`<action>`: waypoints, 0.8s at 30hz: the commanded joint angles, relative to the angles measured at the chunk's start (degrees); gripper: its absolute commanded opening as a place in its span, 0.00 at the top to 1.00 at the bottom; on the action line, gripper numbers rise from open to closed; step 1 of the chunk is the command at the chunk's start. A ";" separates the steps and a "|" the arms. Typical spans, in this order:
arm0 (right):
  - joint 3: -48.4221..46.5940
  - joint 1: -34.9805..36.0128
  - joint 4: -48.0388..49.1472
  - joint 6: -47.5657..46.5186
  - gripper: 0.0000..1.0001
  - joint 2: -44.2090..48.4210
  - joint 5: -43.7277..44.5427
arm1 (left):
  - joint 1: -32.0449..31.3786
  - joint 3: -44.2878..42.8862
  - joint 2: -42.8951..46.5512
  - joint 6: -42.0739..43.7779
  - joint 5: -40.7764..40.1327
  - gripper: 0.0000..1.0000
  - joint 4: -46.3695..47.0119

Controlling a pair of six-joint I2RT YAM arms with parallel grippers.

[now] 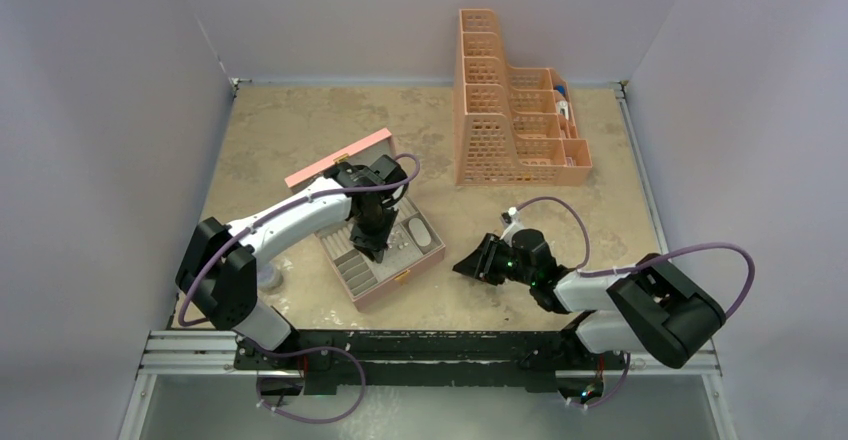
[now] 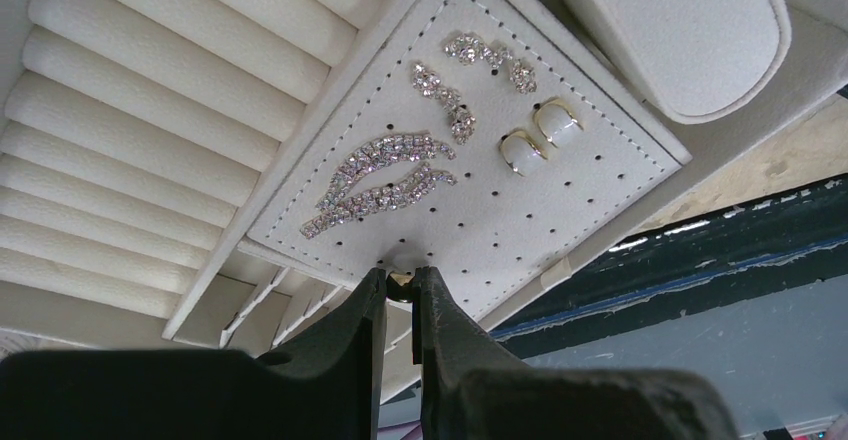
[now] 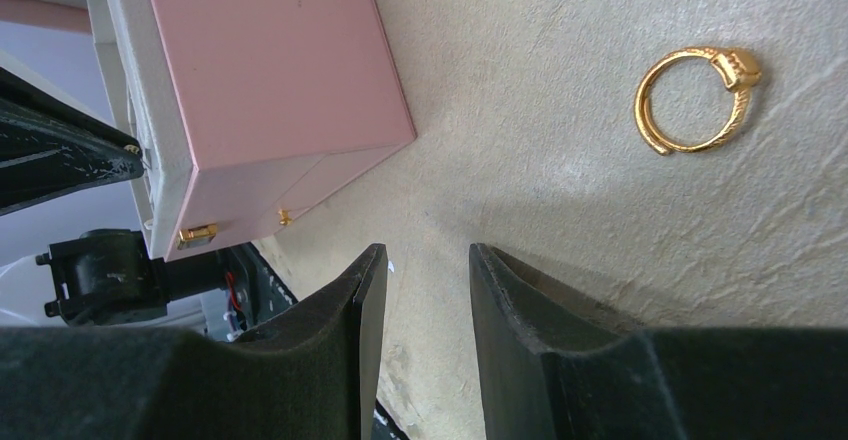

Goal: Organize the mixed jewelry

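The open pink jewelry box sits left of centre, its white perforated earring pad filling the left wrist view. Pinned on the pad are sparkling silvery pieces and two white-and-gold earrings. My left gripper is shut on a tiny gold piece, pressed against the pad's near edge. A gold ring lies alone on the table. My right gripper hovers open and empty over bare table, short of the ring and right of the box.
The box holds white ring rolls and a padded cushion; its pink lid stands open behind. A tall orange mesh organizer stands at the back right. A grey round disc lies by the left arm.
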State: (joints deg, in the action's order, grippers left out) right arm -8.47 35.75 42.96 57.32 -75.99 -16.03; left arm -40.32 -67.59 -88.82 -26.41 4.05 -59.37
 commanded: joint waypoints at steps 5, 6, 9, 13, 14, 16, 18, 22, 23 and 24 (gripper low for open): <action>-0.15 0.29 2.65 -1.33 0.61 -0.57 0.30 | -1.28 0.22 -0.09 -0.86 0.79 0.88 0.26; -0.08 0.29 2.65 -1.32 0.61 -0.57 0.32 | -1.39 0.31 0.02 -0.84 1.08 0.87 0.26; 0.19 0.34 2.98 -1.29 0.61 -0.40 0.39 | -1.56 0.20 0.51 -0.98 1.38 0.86 -0.10; 0.12 0.29 3.04 -1.33 0.61 -0.48 0.43 | -1.58 0.18 1.08 -1.20 1.27 0.85 -0.19; 0.12 0.31 3.12 -1.33 0.61 -0.48 0.41 | -1.57 0.26 1.10 -1.37 1.24 0.85 -0.17; 0.12 0.29 3.18 -1.36 0.61 -0.47 0.43 | -1.60 0.30 1.17 -1.51 0.53 0.85 -0.33; 0.12 0.31 3.14 -1.42 0.61 -0.47 0.48 | -1.61 -0.06 1.19 -1.97 -1.80 0.85 -0.88; 0.12 0.29 3.13 -1.46 0.61 -0.33 0.39 | -1.60 -0.74 1.78 -3.42 -5.48 0.85 -1.22; 0.12 0.30 3.16 -1.47 0.61 -0.26 0.52 | -1.65 -0.66 2.07 -3.85 -5.56 0.86 -0.81; 0.11 0.29 3.11 -1.49 0.61 -0.14 0.48 | -1.61 -0.47 2.37 -4.37 -5.63 0.85 -0.56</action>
State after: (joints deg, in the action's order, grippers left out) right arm -8.38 35.75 43.86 57.25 -76.44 -16.03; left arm -41.71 -67.59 -88.88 -28.36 1.56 -59.81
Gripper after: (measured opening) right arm 0.392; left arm 0.150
